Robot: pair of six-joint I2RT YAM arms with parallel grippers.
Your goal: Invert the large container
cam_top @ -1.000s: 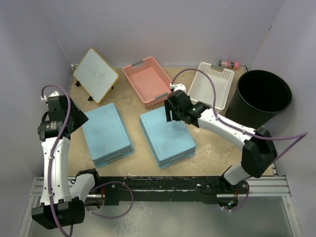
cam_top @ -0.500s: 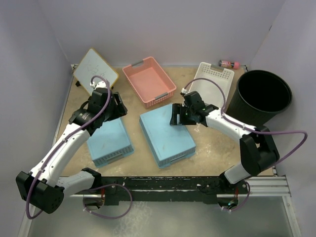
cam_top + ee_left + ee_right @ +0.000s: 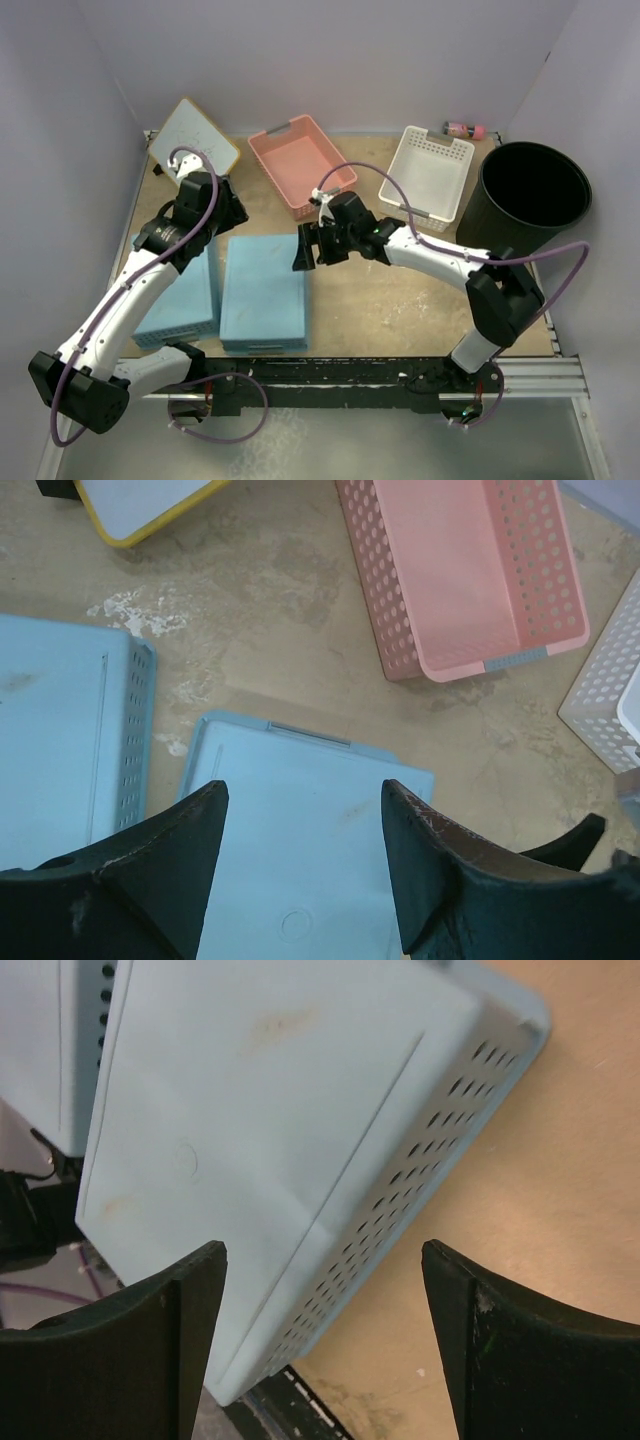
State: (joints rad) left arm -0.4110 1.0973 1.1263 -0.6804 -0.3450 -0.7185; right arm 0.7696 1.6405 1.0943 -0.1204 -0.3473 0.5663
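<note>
The large container [image 3: 535, 195] is a round black tub standing upright, mouth up, at the far right of the table; it shows only in the top view. My right gripper [image 3: 305, 248] is open and empty, far left of the tub, at the right edge of an upside-down blue basket [image 3: 263, 290]. In the right wrist view the open gripper [image 3: 322, 1260] hangs over that basket's perforated side [image 3: 400, 1190]. My left gripper [image 3: 226, 215] is open and empty above the same basket's far end [image 3: 300, 860].
A second upside-down blue basket [image 3: 178, 295] lies against the first on its left. A pink basket [image 3: 302, 163], a white perforated basket [image 3: 432, 172], a yellow-framed whiteboard [image 3: 195, 135] and a small pink bottle [image 3: 465, 129] line the back. Bare table shows between the blue baskets and the tub.
The right blue basket has slid left against the other blue basket, which shifted down-left. My right gripper moved left with it. My left arm swung in from the left and now holds there.
</note>
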